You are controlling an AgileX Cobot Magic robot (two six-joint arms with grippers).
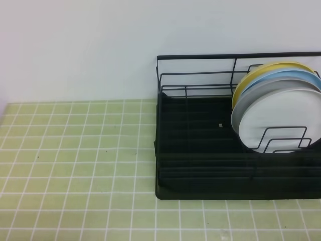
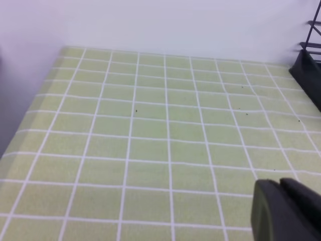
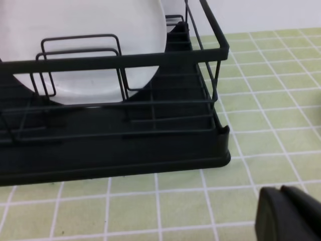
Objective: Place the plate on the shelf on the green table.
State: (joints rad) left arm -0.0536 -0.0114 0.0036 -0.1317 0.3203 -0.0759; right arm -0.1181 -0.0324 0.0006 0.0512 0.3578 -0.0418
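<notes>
Left gripper shut, plate upright in shelf

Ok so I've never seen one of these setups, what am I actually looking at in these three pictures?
A two-armed robot films its own work. One camera looks down from above; the other two ride on its wrists. The green table is tiled, and on it stands a black wire shelf holding four upright plates: yellow at the back, pale blue, greyish, and the white plate in front. The dark shapes in the wrist views' corners are the left gripper and right gripper, both shut and holding nothing.
</notes>
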